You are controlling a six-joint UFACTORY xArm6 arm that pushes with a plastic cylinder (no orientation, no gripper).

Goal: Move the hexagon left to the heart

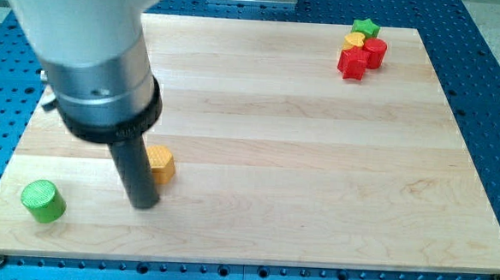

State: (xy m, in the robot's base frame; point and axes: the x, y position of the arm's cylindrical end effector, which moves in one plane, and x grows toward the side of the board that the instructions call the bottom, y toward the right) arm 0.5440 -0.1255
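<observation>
Dark rod: there is no pincer on this arm, so nothing opens or closes. The rod ends in a plain tip [145, 206] that rests on the board near the view's lower left.
Tip and hexagon: the yellow-orange hexagon [161, 165] sits just beside the rod on the view's right, partly hidden by it. Whether they touch I cannot tell.
Handling: it looks like a small, stiff, light block that should slide readily and may spin off if pushed off-centre. A flat side facing the view's left looks like the place to press.
Heart: the yellow heart [354, 41] lies well apart at the view's upper right, packed against a green star [366, 28] and two red blocks [363, 58].
Green cylinder [42, 201]: lies towards the view's left of the tip, out of the way.
Surface: the pale wooden board [300, 160] looks smooth, and the way between is open.
Room: blue perforated table [494, 67] all round.
</observation>
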